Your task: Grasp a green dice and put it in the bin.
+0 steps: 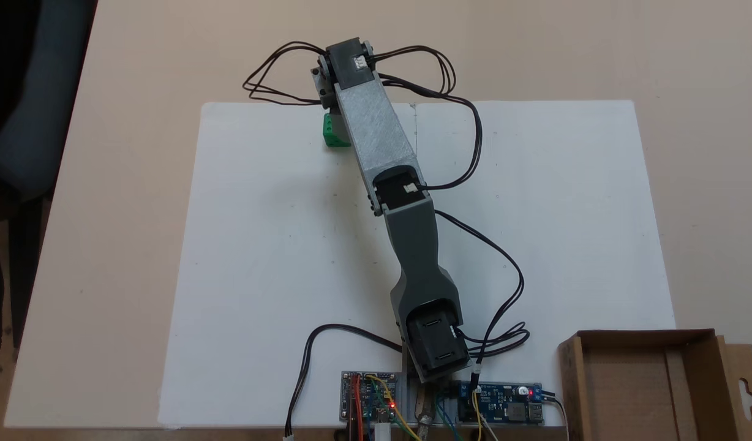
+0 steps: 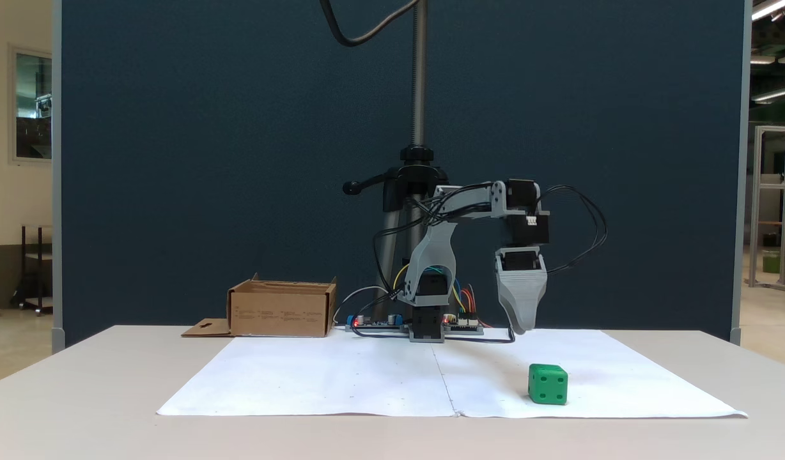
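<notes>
One green dice [image 2: 548, 384] lies free, gripper [image 2: 520, 329] raised above; a fixed view [image 1: 335, 130] half-hides it. Finger state unclear. Bin [image 2: 282, 310] far left.

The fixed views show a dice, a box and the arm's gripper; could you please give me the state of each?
green dice: resting on the white paper, not held.
bin: open-topped, upright on the table, side flap lying flat, nothing visible inside.
gripper: pointing down, raised above the paper, holding nothing; open or shut cannot be told.
</notes>
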### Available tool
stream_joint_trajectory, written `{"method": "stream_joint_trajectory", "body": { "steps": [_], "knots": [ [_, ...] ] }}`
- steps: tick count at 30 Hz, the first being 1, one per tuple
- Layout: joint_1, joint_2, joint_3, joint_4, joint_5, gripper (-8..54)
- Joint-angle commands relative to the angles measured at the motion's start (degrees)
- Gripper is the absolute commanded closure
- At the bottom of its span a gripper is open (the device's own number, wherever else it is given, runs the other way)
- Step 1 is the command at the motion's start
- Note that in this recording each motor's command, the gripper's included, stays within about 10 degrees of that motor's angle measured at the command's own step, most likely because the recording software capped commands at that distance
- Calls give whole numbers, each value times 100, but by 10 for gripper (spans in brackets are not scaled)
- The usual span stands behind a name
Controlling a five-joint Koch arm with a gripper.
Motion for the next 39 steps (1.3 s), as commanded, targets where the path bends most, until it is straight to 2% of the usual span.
{"method": "stream_joint_trajectory", "body": {
  "steps": [1,17,39],
  "knots": [
    [-185,97,-343,369,510,33],
    [-668,-580,-835,114,800,34],
    [-387,-940,-844,-123,791,34]
  ]
}}
